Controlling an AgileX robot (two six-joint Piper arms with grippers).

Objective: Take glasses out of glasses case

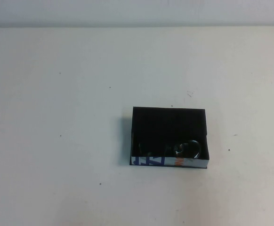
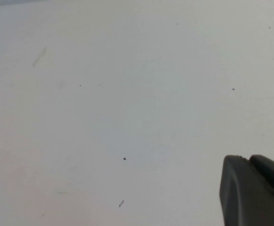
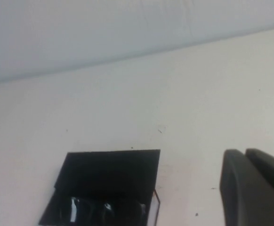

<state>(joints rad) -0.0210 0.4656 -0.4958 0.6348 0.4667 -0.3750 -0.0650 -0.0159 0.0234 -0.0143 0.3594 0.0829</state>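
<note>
Across the pale table (image 1: pixel 57 94), nothing stands except the glasses case (image 1: pixel 169 127), an open black box lying a little right of centre in the high view, its white printed strip turned toward the robot. Neither arm shows in that view, so both grippers sit well apart from the case. Inside the case, the glasses (image 1: pixel 186 149) lie against the near wall just behind the strip, with one round-edged dark lens catching light and the rest of the frame lost in the black lining. The right gripper (image 3: pixel 254 188) appears only as a dark finger block at the edge of its own wrist view, with the case and glasses ahead of it and off to one side; whether its jaws are spread or pressed together cannot be told. The left gripper (image 2: pixel 254 190) shows likewise over bare table, with no task object in front of its jaws, and its state cannot be told either. Judging by this, the reach has not begun. The right arm looks better placed and would need to descend over the frame with spread jaws.
</note>
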